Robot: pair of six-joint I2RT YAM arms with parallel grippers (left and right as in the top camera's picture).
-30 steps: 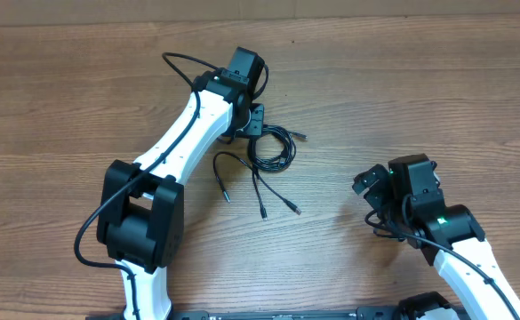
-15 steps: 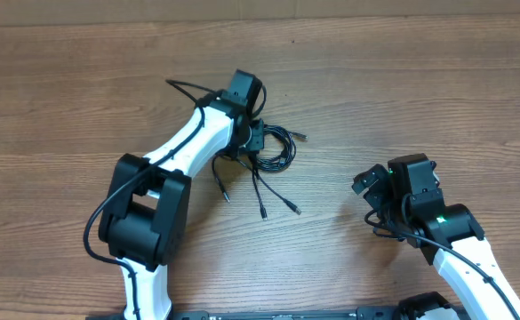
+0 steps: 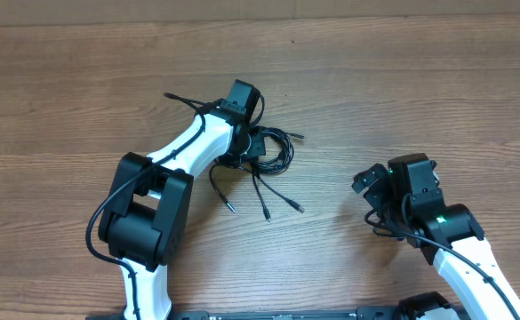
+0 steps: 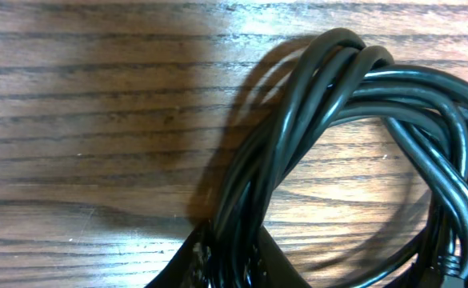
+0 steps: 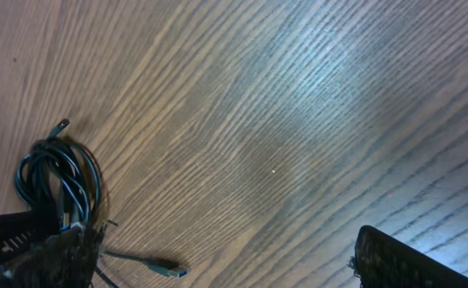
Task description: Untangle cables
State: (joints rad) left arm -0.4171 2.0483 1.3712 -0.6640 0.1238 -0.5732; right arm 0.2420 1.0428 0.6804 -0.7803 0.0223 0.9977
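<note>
Starting the untangling: cables (image 3: 276, 151) mostly coiled together on the bench (image 3: 420, 89).
Left gripper (image 3: 255, 144) pinches the coil; right gripper (image 3: 369, 194) stands wide and empty; separating not yet done.

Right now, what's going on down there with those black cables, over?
Left hand shut, pinching the coiled cables. Right hand open, empty, off to the side. Plug ends trail loose on the table. Nothing in the way.

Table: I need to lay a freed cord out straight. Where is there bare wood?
Bare: the wide far strip of table beyond the cables, and the gap between their plug ends and the right tool. Crowded: where the left tool grips them.
</note>
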